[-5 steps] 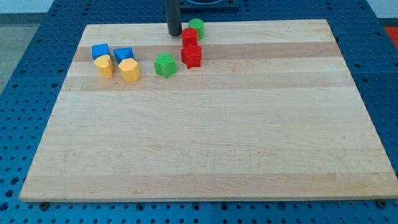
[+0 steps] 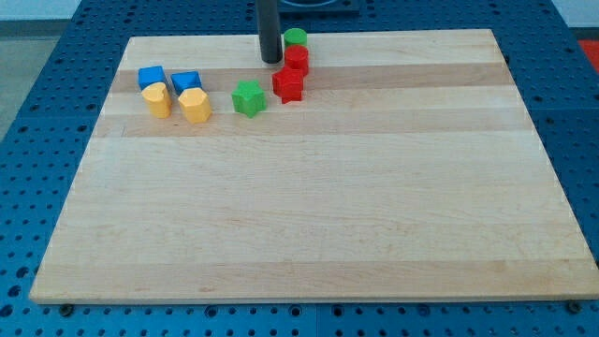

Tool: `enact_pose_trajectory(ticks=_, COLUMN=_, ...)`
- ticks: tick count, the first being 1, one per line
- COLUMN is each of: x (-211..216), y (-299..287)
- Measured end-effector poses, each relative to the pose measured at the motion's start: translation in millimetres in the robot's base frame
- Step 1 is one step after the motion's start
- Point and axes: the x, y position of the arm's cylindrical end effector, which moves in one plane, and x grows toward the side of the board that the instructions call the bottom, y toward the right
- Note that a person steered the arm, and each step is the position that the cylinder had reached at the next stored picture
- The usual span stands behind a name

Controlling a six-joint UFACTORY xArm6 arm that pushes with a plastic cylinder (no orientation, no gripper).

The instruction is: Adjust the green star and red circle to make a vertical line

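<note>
My tip (image 2: 271,61) stands near the view's top of the worktop (image 2: 309,215), just left of the red circle (image 2: 297,60). The green star (image 2: 248,98) lies below-left of it, and the red star (image 2: 288,84) is between them.

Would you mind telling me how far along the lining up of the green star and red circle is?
Not done: the green star block sits down-left of the red circle block, not in a vertical line with it. In hand: my tip is right beside the circle's left edge. Left: bringing one in line above or below the other.
</note>
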Motion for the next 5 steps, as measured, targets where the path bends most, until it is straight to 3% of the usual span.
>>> enact_pose_trajectory(ticks=1, x=8, y=-13)
enact_pose_trajectory(ticks=2, x=49, y=-8)
enact_pose_trajectory(ticks=5, x=90, y=-37)
